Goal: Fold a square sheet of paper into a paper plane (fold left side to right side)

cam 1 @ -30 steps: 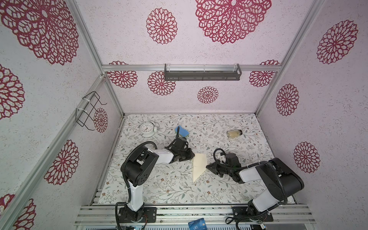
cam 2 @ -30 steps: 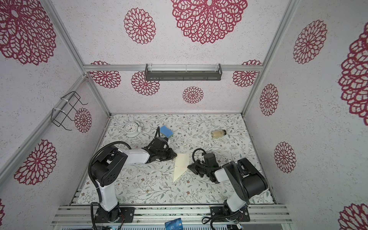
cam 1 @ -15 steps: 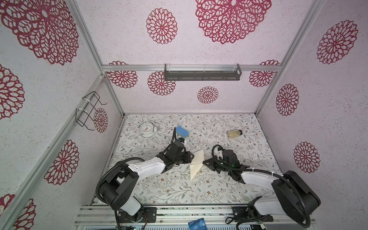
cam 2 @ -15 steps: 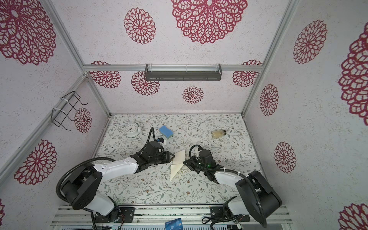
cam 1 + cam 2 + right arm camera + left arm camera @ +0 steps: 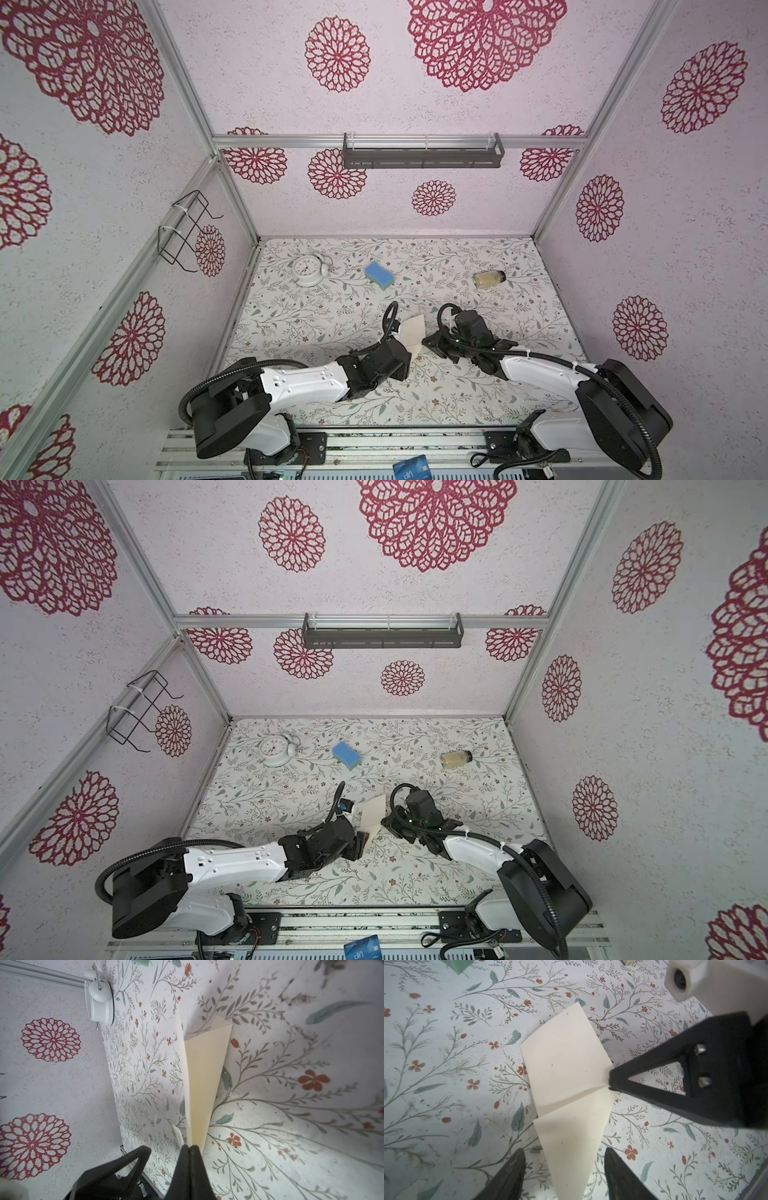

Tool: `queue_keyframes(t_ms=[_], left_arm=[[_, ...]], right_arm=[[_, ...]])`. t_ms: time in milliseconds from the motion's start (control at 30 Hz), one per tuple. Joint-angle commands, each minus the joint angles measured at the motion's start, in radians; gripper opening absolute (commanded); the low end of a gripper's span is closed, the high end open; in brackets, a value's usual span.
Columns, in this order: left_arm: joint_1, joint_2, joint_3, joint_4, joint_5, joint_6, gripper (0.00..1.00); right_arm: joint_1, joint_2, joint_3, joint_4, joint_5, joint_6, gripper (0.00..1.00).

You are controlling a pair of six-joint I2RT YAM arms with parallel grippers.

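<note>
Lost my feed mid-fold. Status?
Right gripper shut on edge of folded cream paper sheet. Left gripper open, astride its tip. Blue sponge well apart, nothing blocking.

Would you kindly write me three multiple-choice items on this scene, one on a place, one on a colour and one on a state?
1. In both top views, the blue sponge lies: A between the alarm clock and the jar; B right of the jar; C left of the alarm clock.
2. The alarm clock is: A red; B black; C white.
3. The right end effector is: A open and empty; B shut on the folded paper; C shut on the blue sponge.
Answers: 1 A, it sits between them; 2 C, its body and face are white; 3 B, the right wrist view shows its jaws pressed together on the paper's edge.
</note>
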Motion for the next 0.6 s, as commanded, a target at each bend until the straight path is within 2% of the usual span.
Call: queue_keyframes(t_ms=[0,167,400,567], left_arm=[[-0.055,0.055,0.029,0.007,-0.164,0.044,0.63],[-0.108,0.147,0.06,0.032,-0.222,0.069,0.62],[-0.121,0.226,0.099,0.048,-0.285,0.076,0.61],[-0.121,0.248,0.115,0.06,-0.301,0.084,0.56]], right_arm=[[0.009,-0.007,0.03,-0.016,0.028,-0.008,0.0],[0.012,-0.008,0.037,-0.015,0.032,-0.002,0.0],[0.015,-0.013,0.04,-0.015,0.034,0.011,0.0],[0.02,-0.013,0.033,-0.011,0.037,0.017,0.0]])
